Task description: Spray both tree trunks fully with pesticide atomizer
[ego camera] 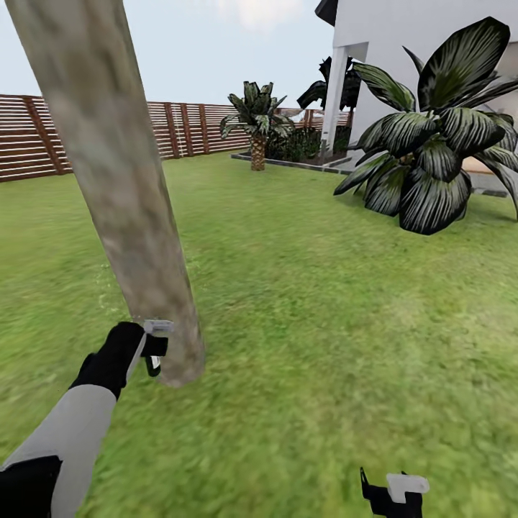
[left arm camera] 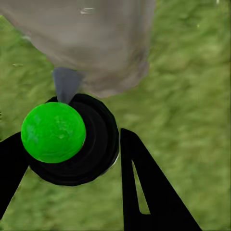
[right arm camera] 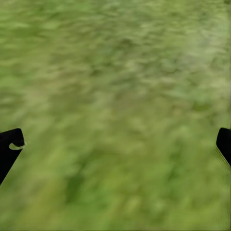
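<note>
A thick, pale grey-brown mottled tree trunk (ego camera: 122,180) leans up from the lawn at the left of the head view. My left gripper (ego camera: 153,354) sits right beside its base, shut on the pesticide atomizer (ego camera: 158,328), whose dark body shows next to the bark. In the left wrist view the atomizer (left arm camera: 72,144) appears as a dark round body with a bright green ball and a grey nozzle aimed at the trunk (left arm camera: 96,43) close ahead. My right gripper (ego camera: 392,493) hangs low at the bottom right, open over bare grass (right arm camera: 117,144).
A big striped-leaf plant (ego camera: 432,144) stands at the right by the white house (ego camera: 403,43). A small palm (ego camera: 257,122) grows further back. A brown slat fence (ego camera: 180,129) closes the lawn behind. Open grass (ego camera: 309,302) lies right of the trunk.
</note>
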Controlling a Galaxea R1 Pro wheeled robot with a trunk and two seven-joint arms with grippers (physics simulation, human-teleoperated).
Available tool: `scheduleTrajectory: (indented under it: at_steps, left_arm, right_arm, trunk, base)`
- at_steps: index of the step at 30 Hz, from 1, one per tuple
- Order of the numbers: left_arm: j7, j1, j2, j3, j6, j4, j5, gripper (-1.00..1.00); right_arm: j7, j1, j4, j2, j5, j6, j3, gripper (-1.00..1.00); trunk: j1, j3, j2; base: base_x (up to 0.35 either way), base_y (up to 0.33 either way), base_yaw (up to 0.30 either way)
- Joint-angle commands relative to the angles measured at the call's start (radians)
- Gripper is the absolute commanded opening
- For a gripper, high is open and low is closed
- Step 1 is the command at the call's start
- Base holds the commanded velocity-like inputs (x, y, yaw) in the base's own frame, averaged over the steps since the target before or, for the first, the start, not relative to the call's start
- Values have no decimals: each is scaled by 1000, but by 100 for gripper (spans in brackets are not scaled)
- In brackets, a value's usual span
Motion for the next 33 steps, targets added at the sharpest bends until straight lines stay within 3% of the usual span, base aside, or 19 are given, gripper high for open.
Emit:
scheduleTrajectory:
  at_steps: [1, 4, 6, 9, 15, 22, 33]
  left_arm:
    - [0, 1, 6, 1, -1, 0, -1, -100]
    - [-2, 9, 60, 7, -1, -22, 4, -100]
    - [-2, 10, 79, 13, -2, -47, 7, -100]
    - [-15, 7, 112, 55, 1, -99, 12, -100]
    - [-17, -25, 100, 52, 4, -108, 11, -100]
    - [-16, -29, 100, 51, 1, -120, 9, -100]
    - [-9, -22, 97, 52, 0, -144, 9, -100]
  right_arm:
    - [0, 0, 0, 0, 0, 0, 1, 100]
    - [0, 0, 0, 0, 0, 1, 1, 100]
    - [0, 0, 0, 0, 0, 1, 1, 100]
    - [0, 0, 1, 0, 0, 0, 0, 100]
    - [0, 0, 1, 0, 0, 1, 1, 100]
    - [0, 0, 2, 0, 1, 1, 0, 100]
    - [0, 0, 2, 0, 1, 1, 0, 100]
  trunk:
    - [0, 0, 0]
    - [0, 0, 0]
    - [0, 0, 0]
    - [0, 0, 0]
    - [0, 0, 0]
    - [0, 0, 0]
    - [0, 0, 0]
  base:
    - [151, -62, 0]
    - [42, -17, 0]
    - [7, -3, 0]
    - [1, -1, 46]
    - [0, 0, 222]
    - [0, -25, 23]
    - [-50, -261, 0]
